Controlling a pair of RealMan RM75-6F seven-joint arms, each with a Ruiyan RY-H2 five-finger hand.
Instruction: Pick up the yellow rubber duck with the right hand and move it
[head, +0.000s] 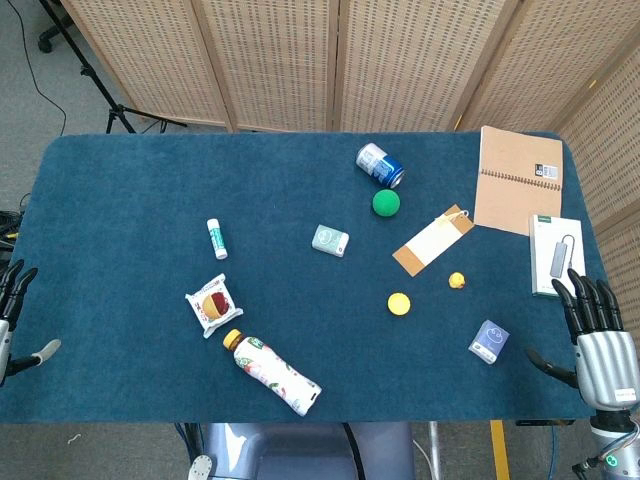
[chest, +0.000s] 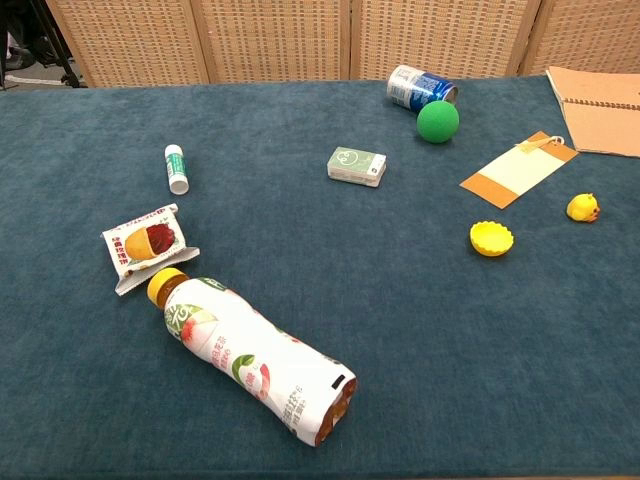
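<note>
Blue cloth table (head: 150, 200) is carrying the small yellow rubber duck (head: 457, 281), sitting well ahead-left of the open, empty right hand (head: 598, 340). Reaching carelessly risks nudging the nearby yellow round cap (head: 399, 303) or tan paper tag (head: 432, 240).

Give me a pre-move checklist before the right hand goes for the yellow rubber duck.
1. Yellow rubber duck in plain sight, nothing on top: ok.
2. Right hand empty, fingers spread: ok.
3. Duck stands apart from the tan card and the yellow shell: ok.
4. Straight path from right hand to duck free: not ok, the small blue box lies close to that line.
5. Left hand out of the way at the table's far left edge: ok.
6. Duck within the arm's reach: cannot tell.
</note>
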